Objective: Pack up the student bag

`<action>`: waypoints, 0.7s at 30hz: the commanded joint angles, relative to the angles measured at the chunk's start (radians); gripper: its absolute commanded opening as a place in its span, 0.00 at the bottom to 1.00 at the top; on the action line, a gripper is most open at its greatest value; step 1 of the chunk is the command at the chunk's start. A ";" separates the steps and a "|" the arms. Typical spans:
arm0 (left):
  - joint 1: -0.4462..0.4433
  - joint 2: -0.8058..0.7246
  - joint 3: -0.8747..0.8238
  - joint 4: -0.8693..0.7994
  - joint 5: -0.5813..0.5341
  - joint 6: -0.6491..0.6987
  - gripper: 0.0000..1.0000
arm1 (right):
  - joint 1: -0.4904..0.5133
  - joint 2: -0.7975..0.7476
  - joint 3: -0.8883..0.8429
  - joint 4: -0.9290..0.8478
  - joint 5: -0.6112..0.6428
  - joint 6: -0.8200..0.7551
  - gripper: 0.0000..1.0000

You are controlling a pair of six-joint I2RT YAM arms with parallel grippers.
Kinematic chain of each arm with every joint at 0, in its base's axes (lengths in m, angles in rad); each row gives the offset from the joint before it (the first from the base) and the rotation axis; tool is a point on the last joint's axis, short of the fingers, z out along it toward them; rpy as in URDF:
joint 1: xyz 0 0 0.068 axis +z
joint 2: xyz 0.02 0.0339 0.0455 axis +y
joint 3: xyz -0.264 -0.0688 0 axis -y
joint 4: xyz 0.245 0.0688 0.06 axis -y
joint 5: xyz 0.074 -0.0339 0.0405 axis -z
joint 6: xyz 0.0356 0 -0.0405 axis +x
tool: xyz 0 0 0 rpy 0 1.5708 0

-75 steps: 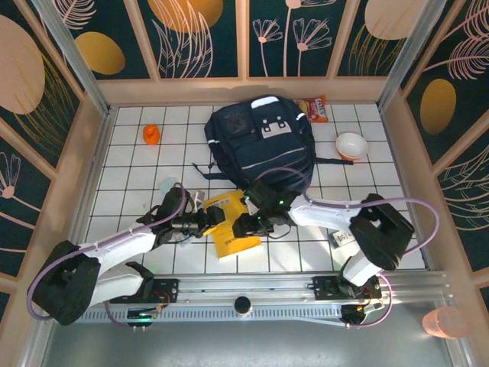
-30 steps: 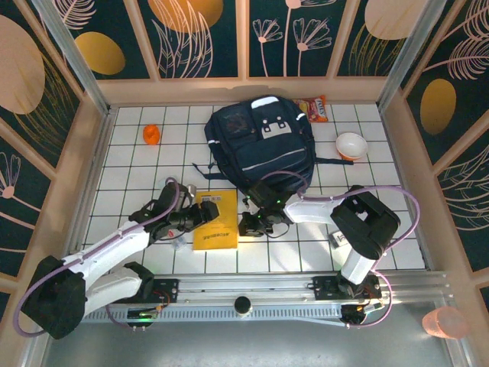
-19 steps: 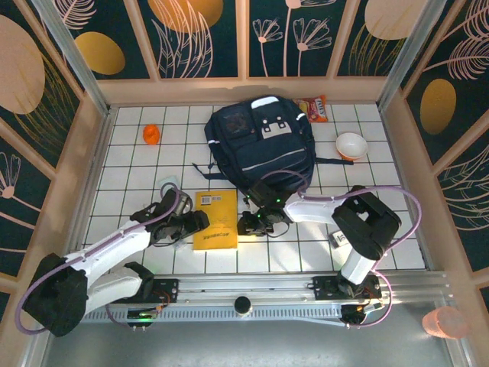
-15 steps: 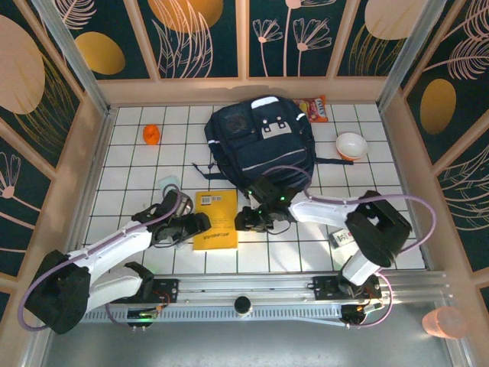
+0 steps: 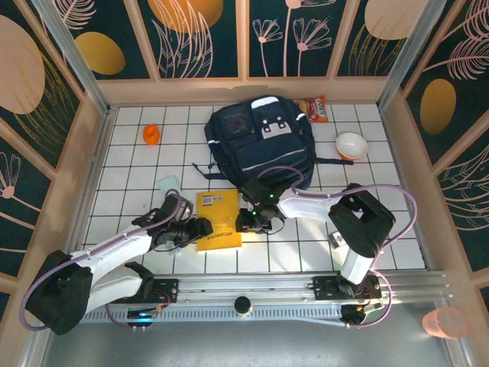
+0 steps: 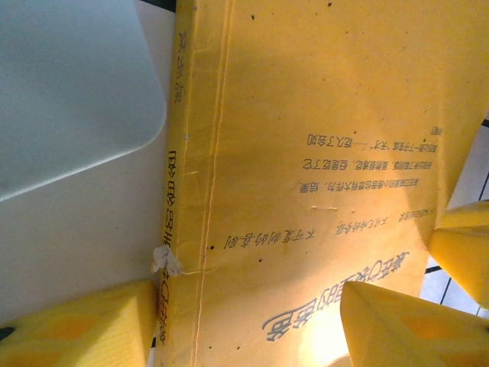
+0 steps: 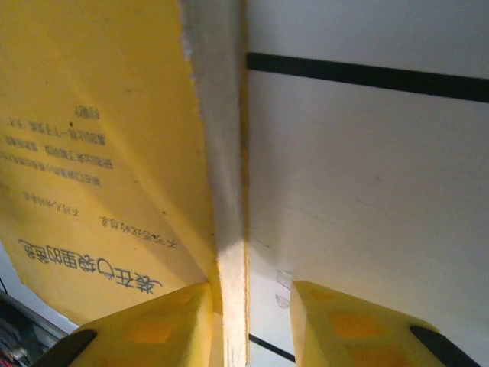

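The student bag, navy with white trim, lies at the back middle of the tiled table. A yellow book lies in front of it, between my two grippers. My left gripper is at the book's left spine edge. It is open, with its yellow fingers spread wide over the spine and cover. My right gripper straddles the book's right page edge. One of the right gripper's fingers lies against the cover, while a gap separates the other finger from the pages.
An orange object sits at the back left. A snack packet and a white bowl are at the back right. A pale flat piece lies left of the book and a small item near the right arm's base.
My left gripper has slid back off the book's cover to its spine edge. My right gripper has closed a little and shifted slightly left around the page edge. The book has turned straight and shifted left.
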 commanded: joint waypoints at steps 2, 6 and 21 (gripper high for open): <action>-0.002 0.004 -0.043 0.149 0.155 -0.047 0.63 | 0.006 0.054 -0.051 0.151 -0.133 -0.002 0.23; -0.003 -0.012 -0.033 0.187 0.180 -0.058 0.64 | -0.001 0.010 -0.052 0.234 -0.226 -0.006 0.21; -0.003 0.045 -0.010 0.085 0.077 0.007 0.63 | -0.106 -0.194 -0.152 0.459 -0.321 0.145 0.46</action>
